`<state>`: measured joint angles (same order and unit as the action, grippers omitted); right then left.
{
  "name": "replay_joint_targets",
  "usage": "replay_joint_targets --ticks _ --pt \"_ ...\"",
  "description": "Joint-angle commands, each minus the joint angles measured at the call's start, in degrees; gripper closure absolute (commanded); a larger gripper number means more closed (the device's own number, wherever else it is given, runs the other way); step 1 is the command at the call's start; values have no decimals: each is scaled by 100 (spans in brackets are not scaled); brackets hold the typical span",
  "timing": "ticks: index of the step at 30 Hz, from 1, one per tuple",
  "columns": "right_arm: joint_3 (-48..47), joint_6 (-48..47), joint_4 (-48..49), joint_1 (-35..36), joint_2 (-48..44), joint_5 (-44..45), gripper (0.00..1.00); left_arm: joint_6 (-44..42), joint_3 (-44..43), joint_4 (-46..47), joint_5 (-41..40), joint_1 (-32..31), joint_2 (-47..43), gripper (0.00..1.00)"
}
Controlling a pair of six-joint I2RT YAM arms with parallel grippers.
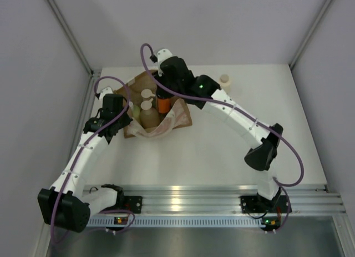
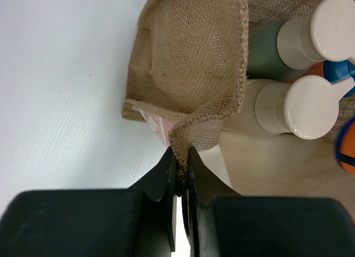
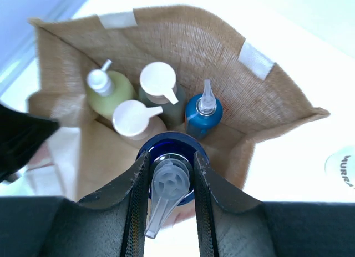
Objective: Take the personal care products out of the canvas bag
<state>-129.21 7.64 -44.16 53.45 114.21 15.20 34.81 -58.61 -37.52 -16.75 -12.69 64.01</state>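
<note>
One cream plastic bottle stands out on the white worktop, well apart from the tan jute canvas bag. The right pincer is clenched on an orange bottle at the bag's mouth. The left pincer is pinched tight on the bag's rim. Four are left inside: a yellow-green bottle, a blue nozzle bottle and two white-capped bottles.

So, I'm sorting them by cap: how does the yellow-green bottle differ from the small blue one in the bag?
The yellow-green bottle is fatter with an opaque white cap; the blue bottle is slimmer with a clear pointed nozzle. Both stand cap-up inside the canvas bag.
</note>
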Motion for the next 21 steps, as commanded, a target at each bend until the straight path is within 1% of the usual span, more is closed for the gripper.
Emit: replay_joint_targets --ticks 1,4,7,8,10,12,13,14,16,17,19,21 --pt "-298 -166 716 -10 -865 -132 100 -71 130 -388 111 3 68 100" --pt "-316 -263 707 -80 -1304 96 100 -88 130 -379 85 3 77 100" --pt "-167 -141 690 -370 -1840 237 100 -97 130 -388 76 3 85 100" --pt "-18 -114 690 -579 -2128 255 100 -97 122 -388 84 3 77 100" --pt "193 -87 690 -818 -2420 404 100 -106 113 -388 93 3 77 100" --pt "553 -96 628 -1221 -2789 510 100 -123 104 -388 76 3 68 100" --pt "894 -139 637 -1362 -2991 536 100 -132 104 -388 76 3 68 100" --pt "1071 -157 637 -1668 -3080 589 100 -141 104 -388 76 3 59 100" --pt "1440 -219 646 -1969 -3246 747 100 -150 104 -388 67 3 59 100" --pt "1764 -245 646 -2266 -3265 791 100 -150 95 -388 67 3 50 100" --pt "2169 -359 689 -2523 -3204 1141 100 -158 95 -388 76 3 33 100" --pt "2442 -368 978 -2927 -3169 1292 100 -167 95 -388 76 3 24 100"
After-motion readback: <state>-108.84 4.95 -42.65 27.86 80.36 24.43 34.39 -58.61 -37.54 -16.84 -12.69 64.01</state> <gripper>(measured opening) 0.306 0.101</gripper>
